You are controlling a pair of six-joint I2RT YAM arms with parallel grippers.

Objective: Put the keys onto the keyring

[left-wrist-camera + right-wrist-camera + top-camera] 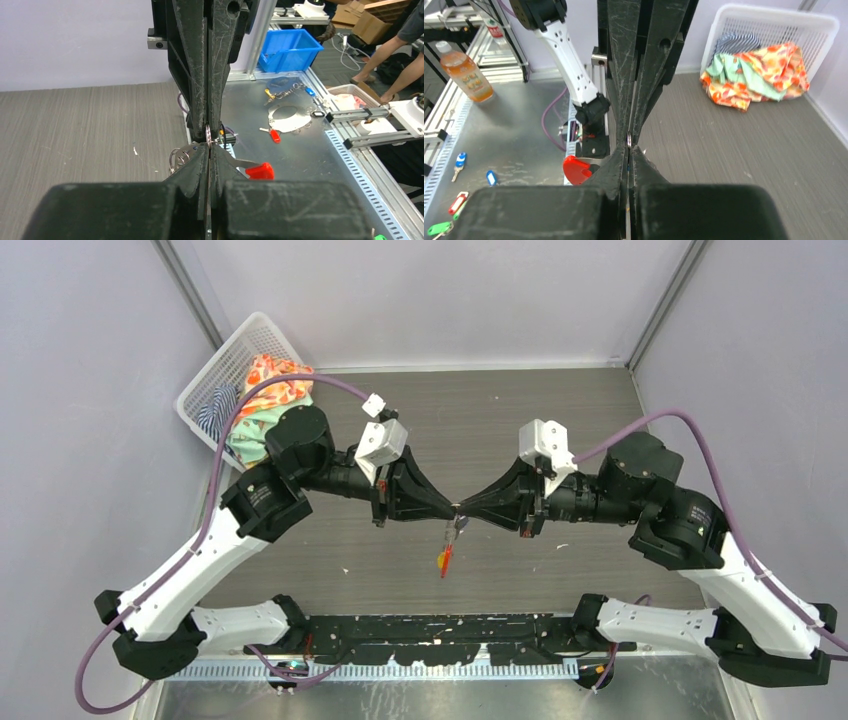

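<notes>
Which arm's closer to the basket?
Left. The left arm has its elbow right beside the basket; the right arm is far off to the basket's right, beyond the left arm.

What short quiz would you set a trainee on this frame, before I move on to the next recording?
1. True or false: the left gripper and right gripper are held far apart.
2. What is in the white basket? A) keys B) colourful cloth C) bottles
3. What colour is the tag hanging below the fingertips?
Key: 1 false, the fingertips meet, both shut on the keyring; 2 B; 3 red.
</notes>
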